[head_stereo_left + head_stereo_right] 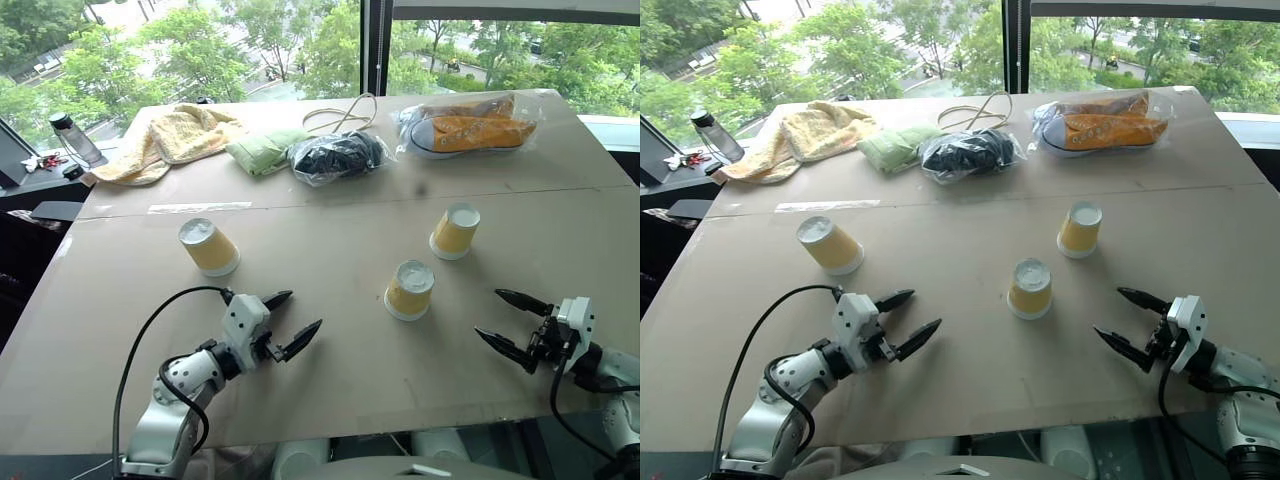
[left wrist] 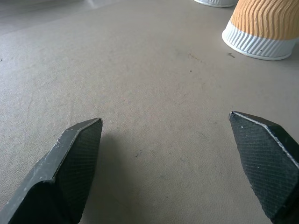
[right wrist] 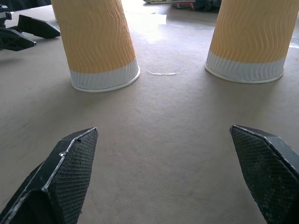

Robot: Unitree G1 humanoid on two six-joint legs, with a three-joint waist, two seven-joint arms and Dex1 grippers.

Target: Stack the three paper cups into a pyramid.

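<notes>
Cups: three small yellow-orange paper cups (image 1: 209,247) (image 1: 409,289) (image 1: 454,231) stand upside down, apart, on the brown table (image 1: 330,380).
Left gripper (image 1: 293,321): fingers wide apart, holding nothing.
Right gripper (image 1: 508,322): fingers wide apart, holding nothing.

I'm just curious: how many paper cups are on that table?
3, all upside down and apart: a left cup beyond the left gripper, a middle cup, and a right cup farther back. None looks hidden.
</notes>
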